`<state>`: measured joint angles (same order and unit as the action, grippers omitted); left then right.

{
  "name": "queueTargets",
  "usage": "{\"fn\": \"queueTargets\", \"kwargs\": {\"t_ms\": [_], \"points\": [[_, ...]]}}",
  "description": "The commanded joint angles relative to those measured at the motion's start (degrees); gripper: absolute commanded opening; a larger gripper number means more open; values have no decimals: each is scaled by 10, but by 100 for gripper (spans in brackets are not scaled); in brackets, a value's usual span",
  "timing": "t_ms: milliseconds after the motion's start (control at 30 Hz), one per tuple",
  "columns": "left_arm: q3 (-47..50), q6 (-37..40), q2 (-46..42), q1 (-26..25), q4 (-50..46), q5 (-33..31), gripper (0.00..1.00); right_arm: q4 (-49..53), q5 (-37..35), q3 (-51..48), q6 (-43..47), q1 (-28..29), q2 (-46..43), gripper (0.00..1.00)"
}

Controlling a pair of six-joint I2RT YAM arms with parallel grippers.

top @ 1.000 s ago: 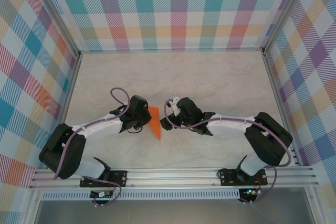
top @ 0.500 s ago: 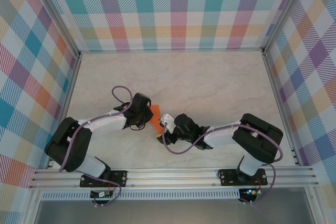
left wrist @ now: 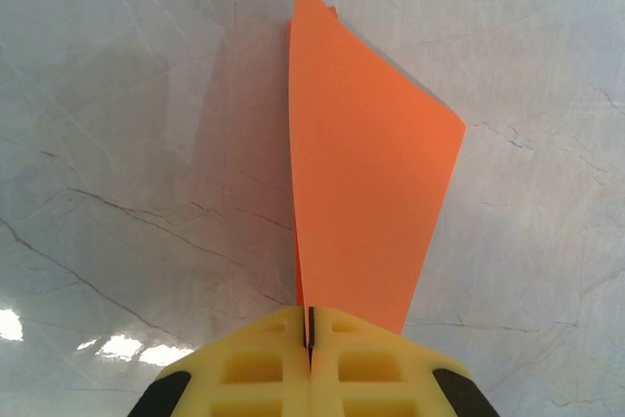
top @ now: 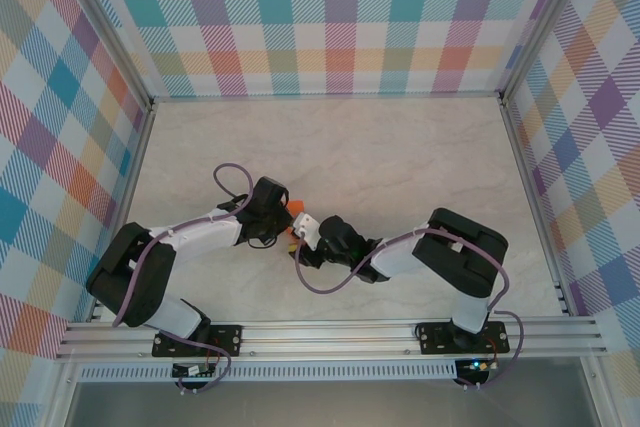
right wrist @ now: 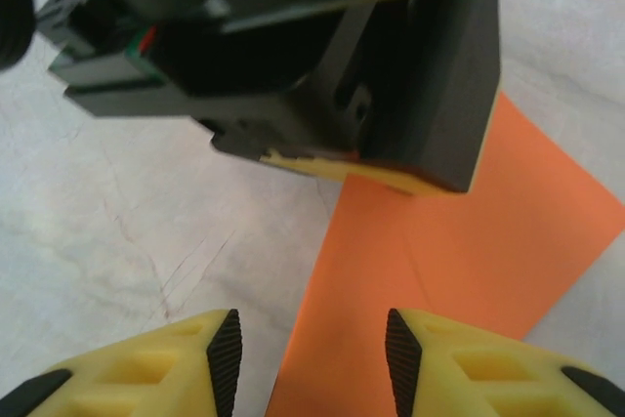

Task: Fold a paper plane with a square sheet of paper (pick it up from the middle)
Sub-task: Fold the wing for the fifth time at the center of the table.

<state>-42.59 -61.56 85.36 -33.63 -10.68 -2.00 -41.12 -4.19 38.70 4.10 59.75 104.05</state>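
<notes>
Top external view: one marbled bench (top: 400,147) is lying mostly bare, with plaid walls (top: 340,17) closing three sides. Two grippers are meeting near its middle. Left gripper (left wrist: 310,329): jaws are pressing together on one orange paper (left wrist: 361,173). Right gripper (right wrist: 312,339): jaws are standing apart, straddling that paper's edge. The paper, matte and unmarked, is tapering to a narrow point, held just over the bench between both grippers.
</notes>
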Motion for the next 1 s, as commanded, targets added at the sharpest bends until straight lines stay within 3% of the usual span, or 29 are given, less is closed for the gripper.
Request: {"fn": "queueTargets", "kwargs": {"t_ms": [0,267,433,600,767,967], "points": [[-11,-3,7,-8,-19,4,0,-24,-12,19,10,4,15,41],[-12,-1,0,-8,-25,2,0,-26,-23,18,-6,4,29,18],[-12,2,-14,-8,-33,-1,6,-31,-24,11,-23,4,32,9],[-18,16,-42,-5,-69,-18,25,-28,-16,7,-45,3,23,4],[-22,40,-81,17,-100,-27,50,-22,19,3,-93,-13,15,3],[-3,67,-121,50,-96,-8,64,-30,60,-12,-137,-34,4,4]]}}
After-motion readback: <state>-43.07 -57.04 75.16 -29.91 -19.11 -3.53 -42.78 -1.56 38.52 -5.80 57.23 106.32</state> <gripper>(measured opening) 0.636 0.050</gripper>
